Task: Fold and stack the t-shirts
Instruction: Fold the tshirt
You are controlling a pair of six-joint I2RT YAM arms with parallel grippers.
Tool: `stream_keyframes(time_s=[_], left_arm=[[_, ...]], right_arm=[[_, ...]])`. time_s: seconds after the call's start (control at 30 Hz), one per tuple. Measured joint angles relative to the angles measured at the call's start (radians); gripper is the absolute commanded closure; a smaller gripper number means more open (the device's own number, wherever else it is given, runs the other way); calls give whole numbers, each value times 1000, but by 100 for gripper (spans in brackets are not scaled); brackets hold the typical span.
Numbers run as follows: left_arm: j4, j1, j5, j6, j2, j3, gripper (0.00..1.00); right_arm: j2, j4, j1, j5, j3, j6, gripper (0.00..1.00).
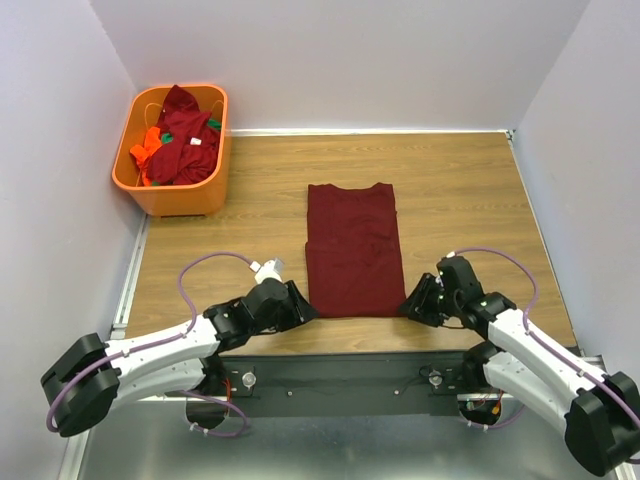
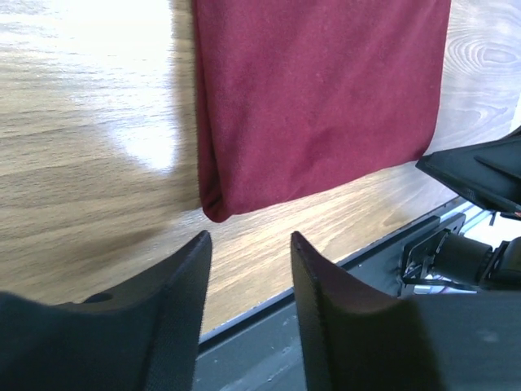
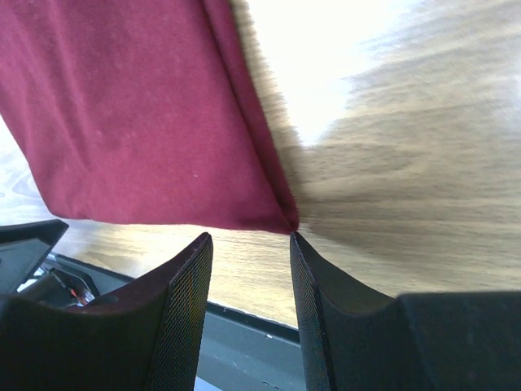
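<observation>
Flat at the middle of the table (image 1: 460, 190): one folded maroon t-shirt (image 1: 353, 250), a long rectangle running from the table's near edge toward its far edge. At the table's far left corner: an orange basket (image 1: 180, 200), heaped with more t-shirts (image 1: 185, 140), mostly maroon, some orange and green.

At the table's near edge, left of middle: left gripper (image 2: 251, 236), jaws parted. Holds nothing; only bare wood in the gap. Sits just short of the folded cloth's near left corner, not touching it.

At the table's near edge, right of middle: right gripper (image 3: 251, 236), jaws parted, gap likewise empty. Touches the very point of the cloth's near right corner with one fingertip (image 3: 299, 248).
</observation>
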Motion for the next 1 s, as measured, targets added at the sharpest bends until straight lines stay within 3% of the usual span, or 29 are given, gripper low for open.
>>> stream_keyframes(time_s=[0.33, 1.0], left_arm=[[61, 0, -11, -3, 31, -27, 44], [179, 0, -34, -14, 151, -50, 67]], right_arm=[[-51, -14, 0, 45, -44, 66, 50], [-34, 47, 0, 72, -63, 113, 55]])
